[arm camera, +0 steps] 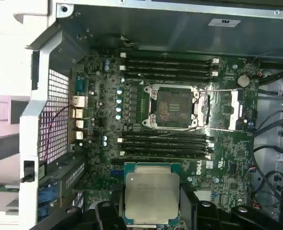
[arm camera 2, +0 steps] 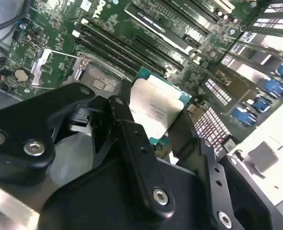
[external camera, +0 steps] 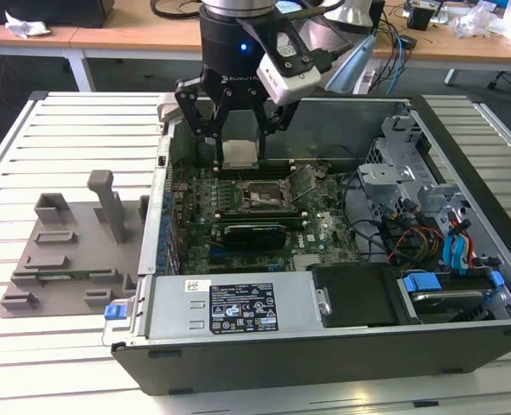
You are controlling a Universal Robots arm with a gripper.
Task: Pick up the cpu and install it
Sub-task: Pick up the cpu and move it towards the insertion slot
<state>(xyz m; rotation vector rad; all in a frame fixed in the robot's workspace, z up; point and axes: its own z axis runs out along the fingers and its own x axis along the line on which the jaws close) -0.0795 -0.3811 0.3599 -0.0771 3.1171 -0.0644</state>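
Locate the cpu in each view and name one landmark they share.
Exterior view: cpu held in the gripper, above the motherboard.
Second wrist view: cpu in the gripper, beside the memory slots.
First wrist view: cpu beside the memory slots.
Shared landmark: the open socket.
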